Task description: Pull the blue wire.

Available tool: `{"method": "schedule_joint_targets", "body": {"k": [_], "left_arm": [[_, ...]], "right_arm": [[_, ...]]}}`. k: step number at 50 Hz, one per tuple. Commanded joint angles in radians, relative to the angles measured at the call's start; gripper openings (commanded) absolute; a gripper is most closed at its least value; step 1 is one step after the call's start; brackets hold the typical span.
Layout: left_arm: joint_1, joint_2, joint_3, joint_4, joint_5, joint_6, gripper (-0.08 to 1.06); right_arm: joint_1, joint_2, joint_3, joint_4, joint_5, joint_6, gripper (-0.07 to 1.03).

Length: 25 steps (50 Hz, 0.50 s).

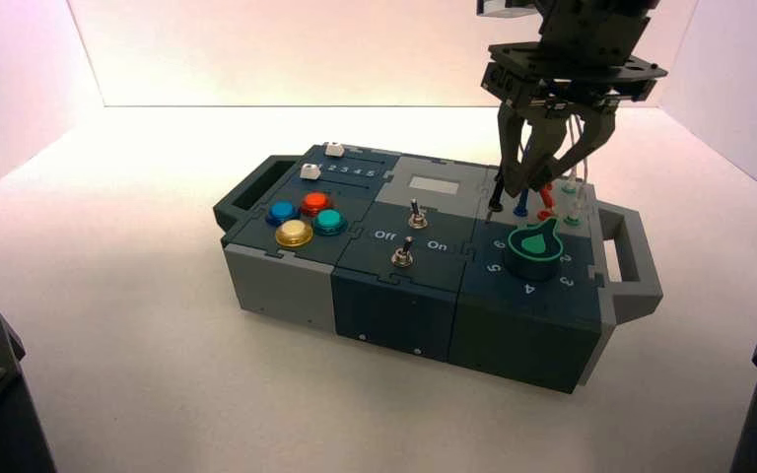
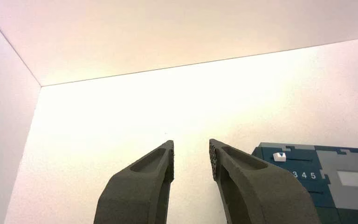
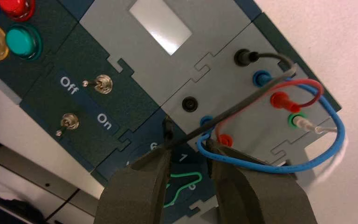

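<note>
Blue wire (image 3: 279, 165) found looped over the grey jack panel (image 3: 242, 100) at the box's right rear, one end at a blue socket (image 3: 261, 78), the other hidden behind the fingers

The right gripper (image 3: 189, 158) was held directly above the panel, jaws parted, with the blue wire and a black lead (image 3: 233, 109) passing between the tips; no firm grip was seen. A red lead (image 3: 303, 86) lay just beside. The left gripper (image 2: 191, 156) was held open, well apart from the box (image 1: 394, 296)

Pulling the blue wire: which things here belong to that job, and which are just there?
Job: blue wire; right claw, over the wire sockets.

Not involved: black wire; red wire; green knob; toggle switches; coloured buttons; left claw, off the box.
</note>
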Motion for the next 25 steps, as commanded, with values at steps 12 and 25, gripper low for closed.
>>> {"method": "schedule_joint_targets", "body": {"k": [12,25], "left_arm": [[-0.005,-0.008,-0.023,-0.002,-0.011,-0.002,0.43],[-0.005,-0.011,-0.023,-0.002,-0.011,0.0,0.43]], "right_arm": [[-0.008,0.031,-0.038,-0.046,-0.005,0.012,0.41],[-0.006,0.052,-0.048,-0.046,-0.014,0.012,0.41]]}}
